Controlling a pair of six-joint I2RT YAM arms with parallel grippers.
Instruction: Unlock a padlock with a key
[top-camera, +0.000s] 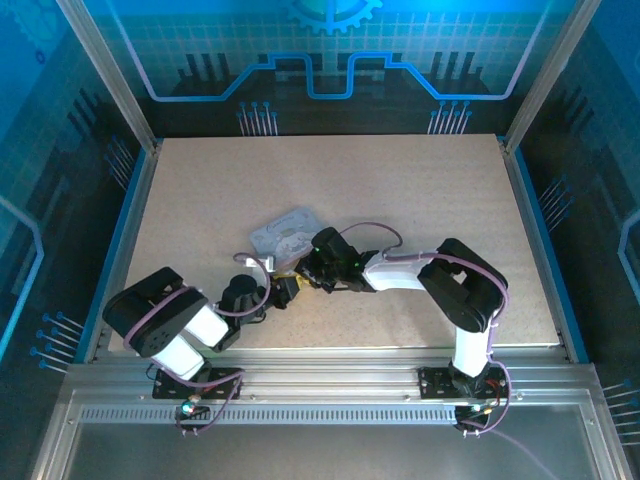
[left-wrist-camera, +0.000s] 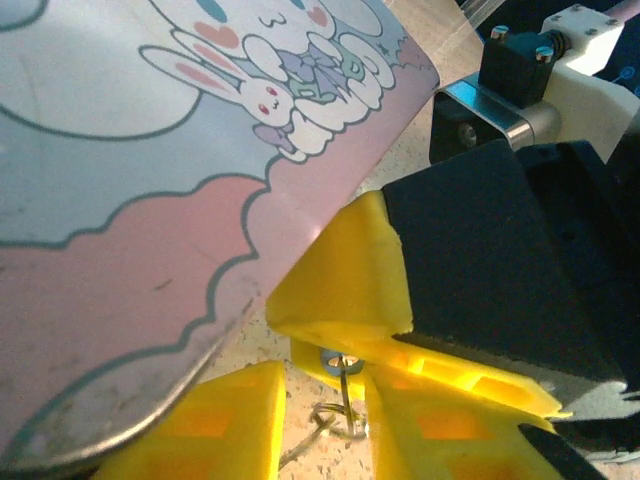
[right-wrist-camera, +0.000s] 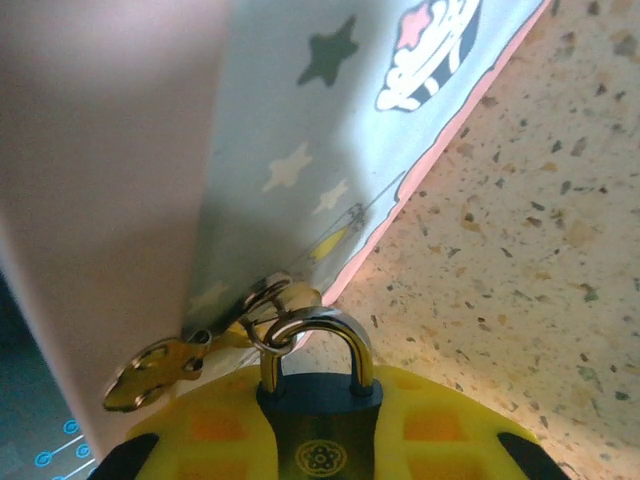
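1. The padlock (right-wrist-camera: 320, 415) is sitting at the bottom centre of the right wrist view with its shackle (right-wrist-camera: 355, 345) pointing up. The right end effector (right-wrist-camera: 322, 455) is clamping its dark body between yellow fingers.
2. The key (left-wrist-camera: 345, 380), as I judge it, is the thin metal sliver at the bottom centre of the left wrist view, with a wire ring (left-wrist-camera: 328, 415) hanging below it. Whether it is seated in the keyhole is hidden.
3. The left end effector (left-wrist-camera: 325, 430) is opening its jaws around that sliver, pinching nothing that I can see. With no grip, the key is likely risking a tilt or a drop, and a turn would be slipping.
4. A brass piece (right-wrist-camera: 160, 372) is dangling from a ring on the shackle at the lower left of the right wrist view. It could be snagging as the shackle springs.
5. The tin (right-wrist-camera: 150, 150) is crowding the upper left of both wrist views, so a nudge against it could be pushing lock and key out of line.
6. The counter (right-wrist-camera: 520, 250) is lying close below, and a fallen key would be landing under the fingers, awkward to regrasp.
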